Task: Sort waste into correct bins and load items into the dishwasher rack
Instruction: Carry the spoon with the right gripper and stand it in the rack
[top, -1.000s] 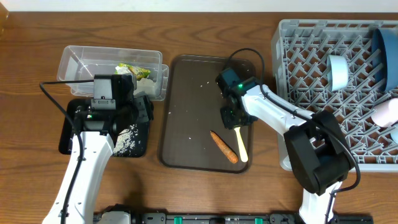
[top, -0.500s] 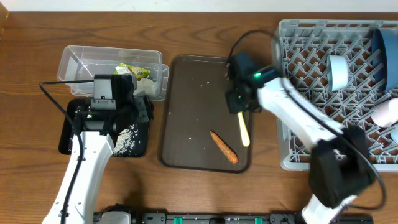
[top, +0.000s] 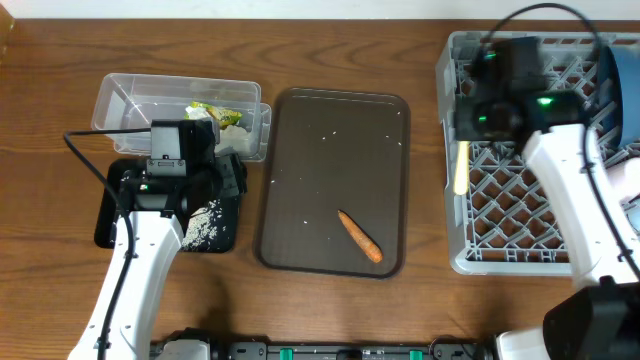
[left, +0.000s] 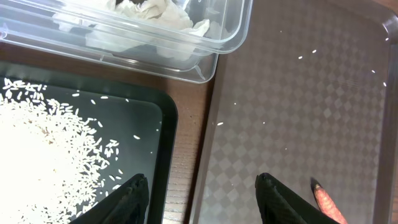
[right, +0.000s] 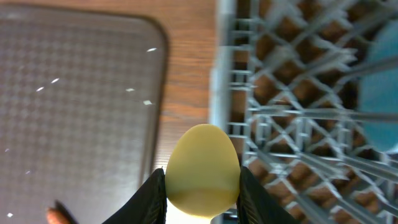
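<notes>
Pale yellow plastic shows between the right gripper's (right: 202, 198) fingers, which are clamped on the spoon (right: 202, 167); it hangs at the left wall of the grey dishwasher rack (top: 500, 235) (a thin pale strip in the overhead view); the left gripper (left: 202, 202) hovers with fingers apart and nothing between them, above the seam between the black tray (left: 149, 124), heaped with rice (left: 37, 155), and the brown serving tray (top: 320, 190); the carrot piece (top: 359, 236) lies on that brown tray; crumpled wrappers (top: 215, 115) sit in the clear tub (top: 125, 95).
</notes>
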